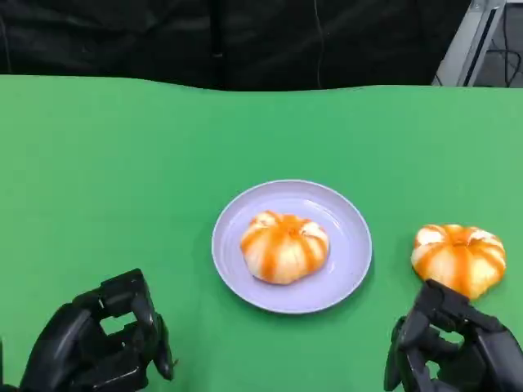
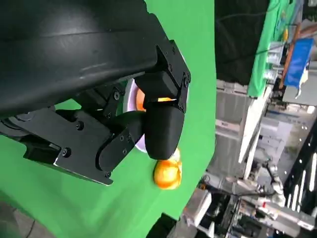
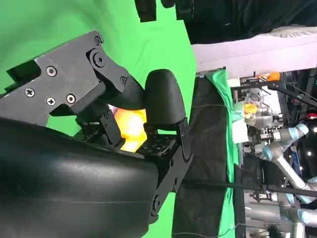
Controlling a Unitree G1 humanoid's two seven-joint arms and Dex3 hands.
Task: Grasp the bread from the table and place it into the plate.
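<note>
Bread on table (image 1: pixel 458 257), second bread plated (image 1: pixel 283 246)

Green-covered table before a dark backdrop, workshop clutter beyond.

A green cloth (image 1: pixel 122 163) covers the table, evenly lit, its far edge meeting a black curtain (image 1: pixel 245 41). A pale metal frame (image 1: pixel 474 41) stands at the far right corner. The wrist views show another green-topped bench (image 3: pixel 225 99), a blue box (image 2: pixel 297 59) and a pale robot arm (image 3: pixel 287 139).

Lilac plate (image 1: pixel 351 269) holding one bread bun (image 1: pixel 283 247), second bun (image 1: pixel 458 258) beside right hand (image 1: pixel 453 347), left hand (image 1: pixel 102 343) empty
</note>
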